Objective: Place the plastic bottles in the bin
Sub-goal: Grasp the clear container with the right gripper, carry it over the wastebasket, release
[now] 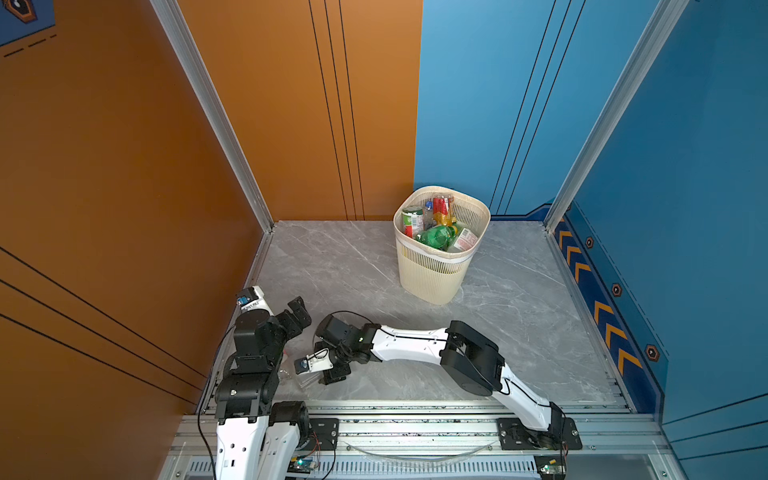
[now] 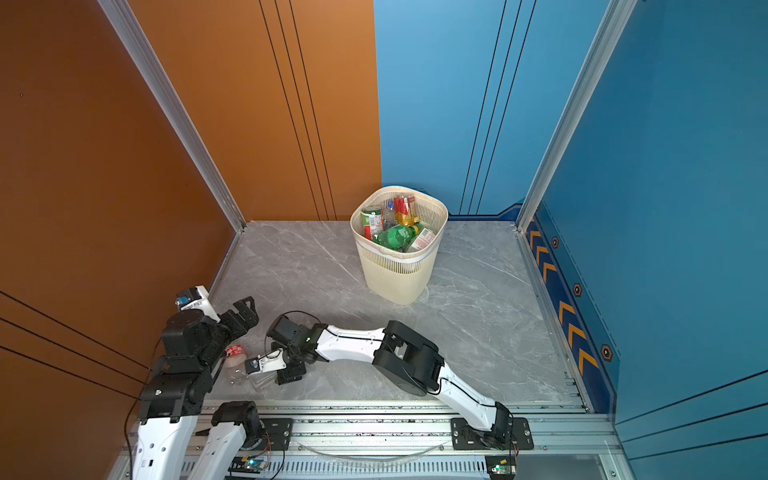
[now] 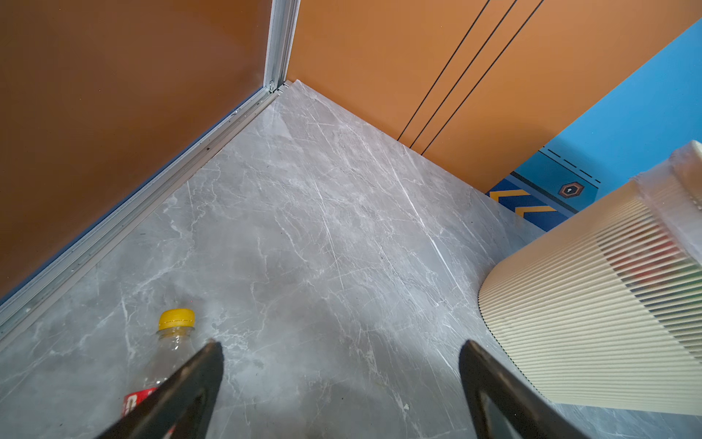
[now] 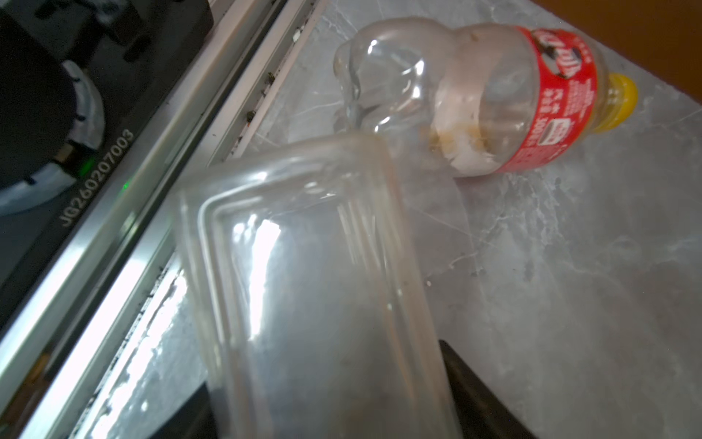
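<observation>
Clear container point(image 4: 304, 273) btw R hand point(image 4: 323, 365) jaws

Cream bin point(image 1: 430, 278) upright, bottles point(image 1: 436, 235) heaped inside; red-label bottle point(image 4: 494, 95) lying outside.

You have open tabletop point(image 1: 340, 266) from the left wall point(image 1: 124, 208) across to the bin point(image 1: 432, 278). The near-left corner is crowded — left arm point(image 1: 253, 345), right arm point(image 1: 415, 345) stretched along the front, a red-label bottle point(image 2: 237, 352), a clear container between the right gripper's jaws.
</observation>
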`<action>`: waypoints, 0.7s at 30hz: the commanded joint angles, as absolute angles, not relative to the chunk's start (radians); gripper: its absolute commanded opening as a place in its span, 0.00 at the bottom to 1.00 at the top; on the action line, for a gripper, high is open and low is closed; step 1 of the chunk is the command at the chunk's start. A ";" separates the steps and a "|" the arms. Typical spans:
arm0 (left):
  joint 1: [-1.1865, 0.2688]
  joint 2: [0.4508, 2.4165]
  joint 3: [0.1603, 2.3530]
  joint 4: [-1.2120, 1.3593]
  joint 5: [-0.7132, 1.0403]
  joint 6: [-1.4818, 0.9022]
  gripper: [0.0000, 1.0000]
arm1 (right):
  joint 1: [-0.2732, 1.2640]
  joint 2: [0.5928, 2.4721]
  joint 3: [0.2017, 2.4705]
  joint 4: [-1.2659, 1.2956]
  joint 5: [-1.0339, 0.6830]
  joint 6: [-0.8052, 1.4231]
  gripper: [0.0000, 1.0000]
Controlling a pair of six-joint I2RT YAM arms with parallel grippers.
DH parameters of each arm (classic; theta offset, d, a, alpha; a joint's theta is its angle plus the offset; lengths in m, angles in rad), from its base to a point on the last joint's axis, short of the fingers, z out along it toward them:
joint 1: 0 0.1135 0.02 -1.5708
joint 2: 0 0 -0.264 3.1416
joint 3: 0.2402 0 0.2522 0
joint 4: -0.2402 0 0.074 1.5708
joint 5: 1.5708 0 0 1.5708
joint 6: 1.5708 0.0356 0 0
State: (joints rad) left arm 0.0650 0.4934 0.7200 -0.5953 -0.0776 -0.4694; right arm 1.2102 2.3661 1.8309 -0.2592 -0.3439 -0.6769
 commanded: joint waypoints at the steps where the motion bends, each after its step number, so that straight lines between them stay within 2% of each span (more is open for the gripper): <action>1: 0.076 0.498 0.709 -0.586 -0.049 -0.478 0.98 | 1.188 2.338 1.818 -0.249 -0.318 -0.618 0.63; 10: 0.087 0.500 0.691 -0.566 -0.034 -0.492 0.98 | 1.124 2.174 1.569 -0.080 -0.265 -0.451 0.52; 15: 0.090 0.513 0.671 -0.533 -0.012 -0.514 0.98 | 1.078 1.979 1.353 0.012 -0.197 -0.332 0.47; 21: 0.094 0.547 0.633 -0.475 0.018 -0.545 0.98 | 1.009 1.711 1.199 -0.047 -0.091 -0.202 0.44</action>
